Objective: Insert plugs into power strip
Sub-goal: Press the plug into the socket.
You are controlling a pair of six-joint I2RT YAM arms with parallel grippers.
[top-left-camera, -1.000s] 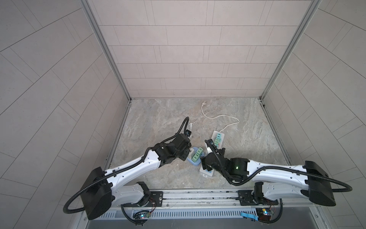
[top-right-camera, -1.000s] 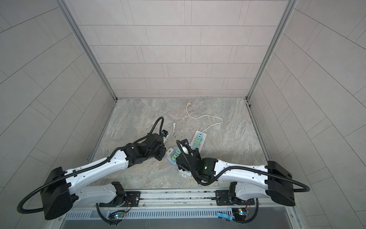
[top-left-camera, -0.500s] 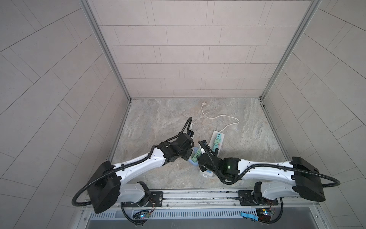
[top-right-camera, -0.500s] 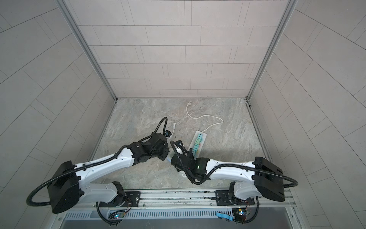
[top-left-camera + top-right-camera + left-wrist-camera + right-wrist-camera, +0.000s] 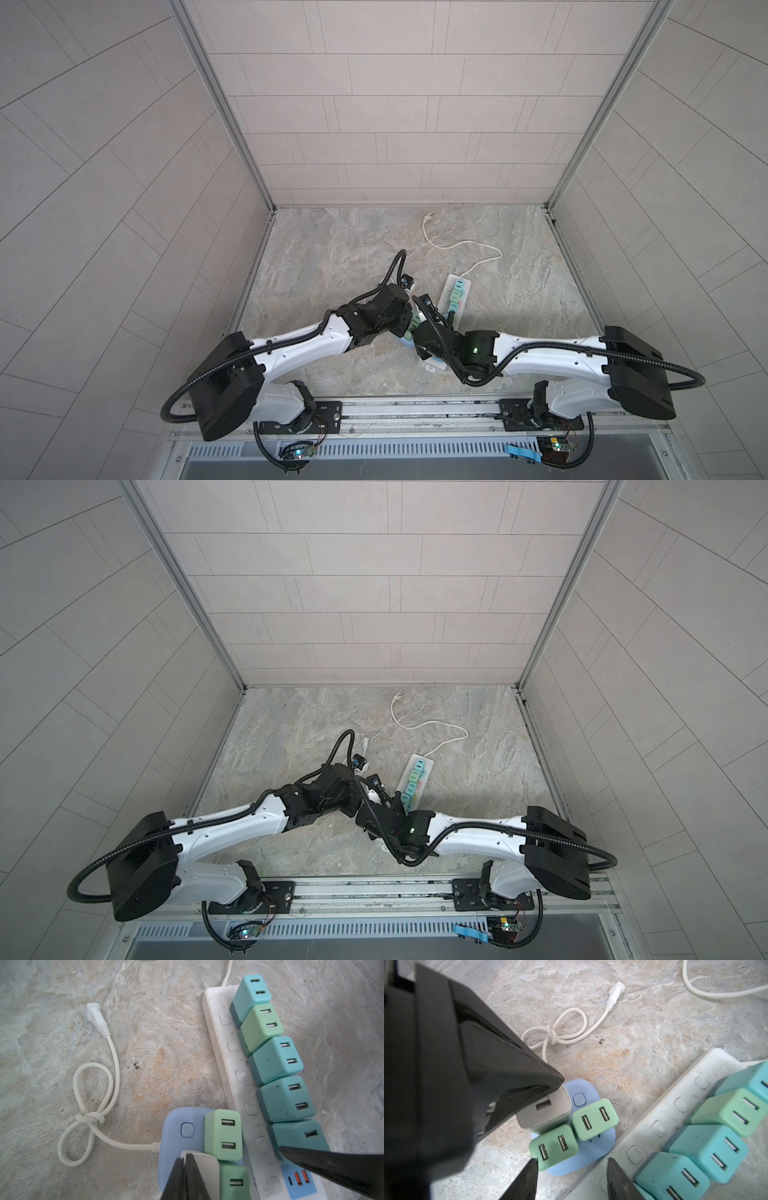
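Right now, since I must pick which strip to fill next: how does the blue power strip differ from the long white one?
The blue power strip is a rounded pad; the white power strip is a long bar. The blue shows one button, the white a row of them. The blue carries two mint plugs and a white charger block; the white carries a line of mostly teal plugs. Both lie flat on the stone surface.

links: left arm (image 5: pixel 299 357), right arm (image 5: pixel 540 368) white moulded shells | joints: black housings (image 5: pixel 374 320) | cabling: black corrugated conduit (image 5: pixel 164 409) looped at each shoulder | right wrist: green LED (image 5: pixel 475 350) | left gripper (image 5: pixel 184 1159), right gripper (image 5: pixel 572 1159): black tapered fingers (image 5: pixel 521 1180)
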